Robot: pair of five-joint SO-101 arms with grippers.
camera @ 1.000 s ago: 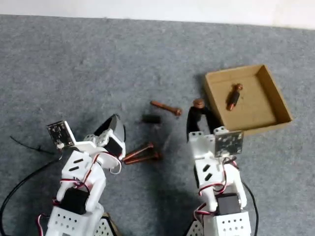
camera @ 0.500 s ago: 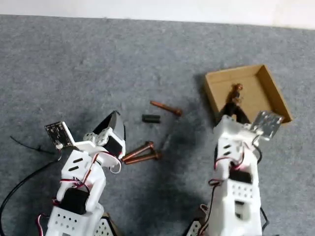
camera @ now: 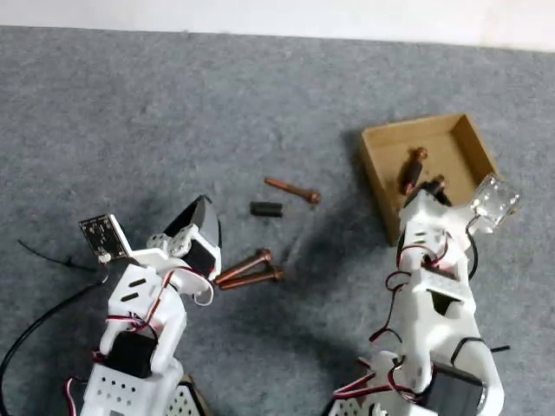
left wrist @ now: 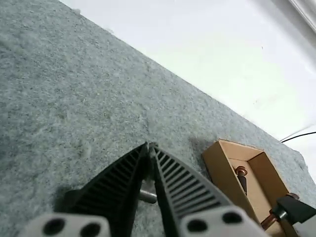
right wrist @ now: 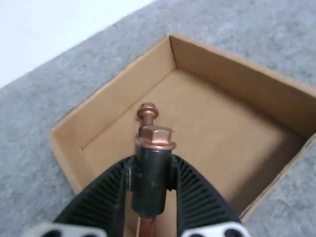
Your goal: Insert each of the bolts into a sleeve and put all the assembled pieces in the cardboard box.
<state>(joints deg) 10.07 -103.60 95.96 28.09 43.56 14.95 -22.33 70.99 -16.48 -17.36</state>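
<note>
The cardboard box (camera: 457, 154) sits at the right with one bolt-in-sleeve piece (camera: 412, 171) lying inside. My right gripper (camera: 429, 192) hovers over the box's near side, shut on a second assembled piece, a copper bolt in a black sleeve (right wrist: 150, 170). In the right wrist view the gripper (right wrist: 151, 168) holds it upright above the box floor (right wrist: 222, 128), with the lying piece's head (right wrist: 147, 111) just beyond. My left gripper (camera: 203, 215) rests shut and empty at the lower left, its tips (left wrist: 149, 146) together.
On the grey carpet lie a loose copper bolt (camera: 292, 189), a black sleeve (camera: 266, 209) and two bolts side by side (camera: 249, 270) close to the left gripper. The box (left wrist: 217, 165) also appears far off in the left wrist view.
My right arm swung right, from beside the box's left corner to over the box, carrying the bolt-and-sleeve piece. The left arm stayed still.
</note>
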